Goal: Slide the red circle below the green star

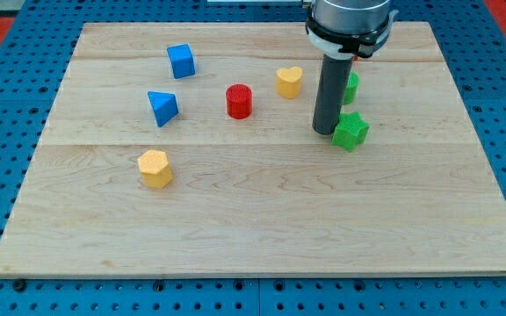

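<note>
The red circle (pixel 239 101) stands on the wooden board (pixel 253 219) a little above the board's middle. The green star (pixel 350 131) lies to its right, at mid height on the board's right half. My tip (pixel 323 132) rests on the board right against the star's left side, well to the right of the red circle. The rod rises from the tip to the arm at the view's top.
A yellow heart (pixel 289 81) lies right of the red circle. A second green block (pixel 350 87) is partly hidden behind the rod. A blue cube (pixel 181 61) and a blue triangle (pixel 162 107) lie at the left. A yellow hexagon (pixel 155 168) lies lower left.
</note>
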`<action>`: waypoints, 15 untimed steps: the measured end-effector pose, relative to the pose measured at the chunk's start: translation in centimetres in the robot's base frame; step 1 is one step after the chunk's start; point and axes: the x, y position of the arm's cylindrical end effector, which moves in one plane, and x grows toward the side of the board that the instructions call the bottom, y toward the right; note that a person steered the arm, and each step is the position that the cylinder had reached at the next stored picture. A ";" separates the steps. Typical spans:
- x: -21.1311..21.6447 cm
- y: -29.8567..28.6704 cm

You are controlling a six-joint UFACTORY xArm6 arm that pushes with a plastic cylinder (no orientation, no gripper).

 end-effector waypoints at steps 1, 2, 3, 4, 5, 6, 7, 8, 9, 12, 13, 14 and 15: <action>-1.3 0.0; -4.3 0.0; -8.0 0.0; -10.5 -1.0; -10.4 -6.5; -10.5 -7.1; -11.8 -11.6; -8.9 -12.8; -4.9 -12.1; 2.9 -10.8; 3.1 -13.1; 6.4 -13.1; 8.9 -7.9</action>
